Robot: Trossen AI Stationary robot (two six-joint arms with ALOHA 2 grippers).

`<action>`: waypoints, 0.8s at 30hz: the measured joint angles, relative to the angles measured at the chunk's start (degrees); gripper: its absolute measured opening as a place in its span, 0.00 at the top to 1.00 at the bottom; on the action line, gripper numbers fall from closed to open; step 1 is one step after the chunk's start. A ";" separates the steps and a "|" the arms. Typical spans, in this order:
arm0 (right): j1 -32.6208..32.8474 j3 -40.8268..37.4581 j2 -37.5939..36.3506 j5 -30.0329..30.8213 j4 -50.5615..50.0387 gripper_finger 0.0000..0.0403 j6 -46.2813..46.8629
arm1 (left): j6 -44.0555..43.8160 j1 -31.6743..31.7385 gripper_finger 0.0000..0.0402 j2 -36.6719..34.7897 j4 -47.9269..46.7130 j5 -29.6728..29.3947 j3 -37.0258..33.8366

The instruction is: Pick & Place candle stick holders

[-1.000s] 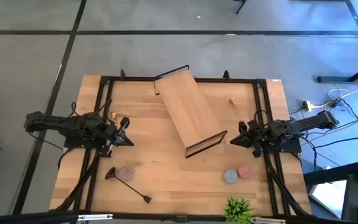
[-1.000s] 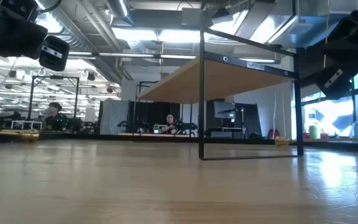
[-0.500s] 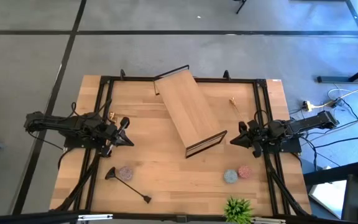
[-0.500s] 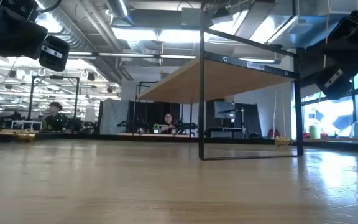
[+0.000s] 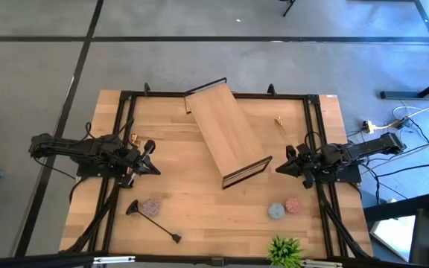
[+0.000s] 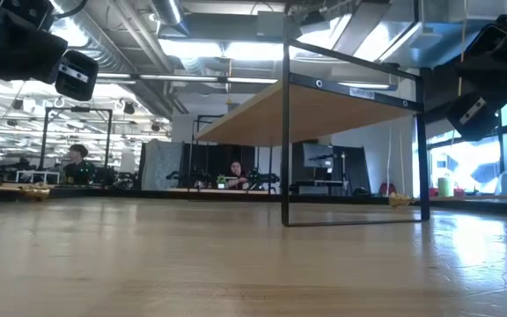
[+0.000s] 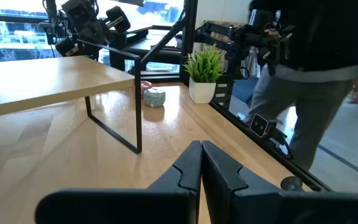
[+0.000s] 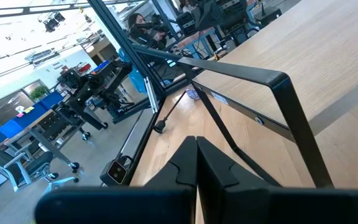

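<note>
At the table's (image 5: 192, 193) near edge stands a plant (image 5: 285, 249), and just past it the black holder (image 5: 153, 222) lies on its side, its base next to a pinkish disc (image 5: 151, 206); two more discs (image 5: 276, 211) sit toward the right. Beyond these, the left gripper (image 5: 153, 168) hangs over the left side with its fingers pressed together and nothing between them; the black holder is nearer the front edge than this gripper, apart from it and not touched. The right gripper (image 5: 278, 170) mirrors it on the right side, fingers likewise closed on nothing. Between the two stands a wooden shelf (image 5: 226, 134) on a black frame, set at an angle. Farther back, one gold holder (image 5: 134, 138) lies just beside the left arm on its far side, and the other gold holder (image 5: 279, 121) lies beyond the right gripper, near the shelf's right. By the look of it, the task has hardly begun: all three holders lie down on the table, none gripped, so every pick and placement appears to remain.
</note>
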 joint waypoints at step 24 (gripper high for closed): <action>0.00 0.00 0.02 0.02 0.81 1.00 0.01 | 0.00 0.00 0.98 -0.01 0.01 0.00 0.00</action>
